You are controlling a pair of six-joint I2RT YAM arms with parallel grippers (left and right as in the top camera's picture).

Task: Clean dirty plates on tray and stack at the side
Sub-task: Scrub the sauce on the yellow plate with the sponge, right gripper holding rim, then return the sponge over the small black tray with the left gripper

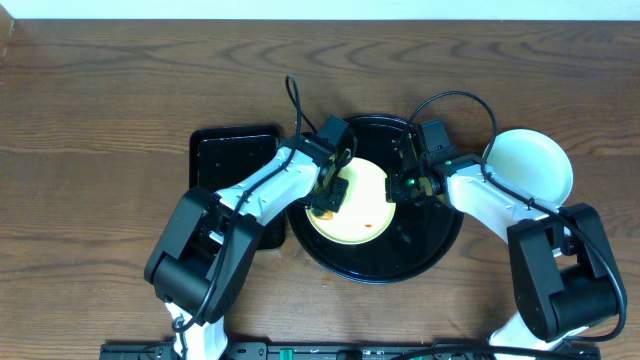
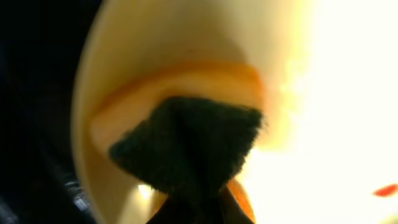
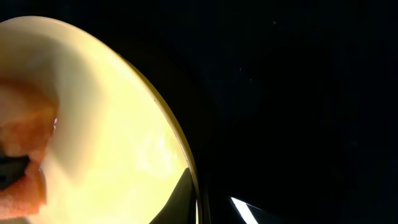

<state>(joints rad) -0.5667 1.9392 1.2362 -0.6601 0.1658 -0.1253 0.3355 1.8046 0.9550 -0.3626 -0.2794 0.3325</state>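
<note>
The round black tray (image 1: 430,245) sits on the wooden table (image 1: 100,120) a little right of the middle of the overhead frame. A pale yellow plate (image 1: 368,205) lies flat inside it, toward the tray's left side, with bare black tray showing to its right and below it. A small reddish-orange sauce streak (image 1: 370,226) marks the lower part of the plate.

The left tool (image 1: 328,197) is over the plate's left edge, clamped on a sponge (image 2: 186,140). In the left wrist view the sponge's dark scouring face fills the middle of the frame with its orange body behind, pressed against the plate's inner wall, and a red smear (image 2: 385,190) shows at the lower right.

The right tool (image 1: 404,186) is at the plate's right rim, its jaws together. Whether it pinches the rim cannot be told. The right wrist view shows the plate's curved rim (image 3: 180,143) running from the upper left to the bottom centre against the black tray (image 3: 298,93).

A pale mint-blue plate (image 1: 530,165) rests on the table just beside the tray, at the right of the overhead frame. Whether another lies under it cannot be told. A smaller rectangular black tray (image 1: 230,150) lies on the table left of the round one, partly under the left arm.
</note>
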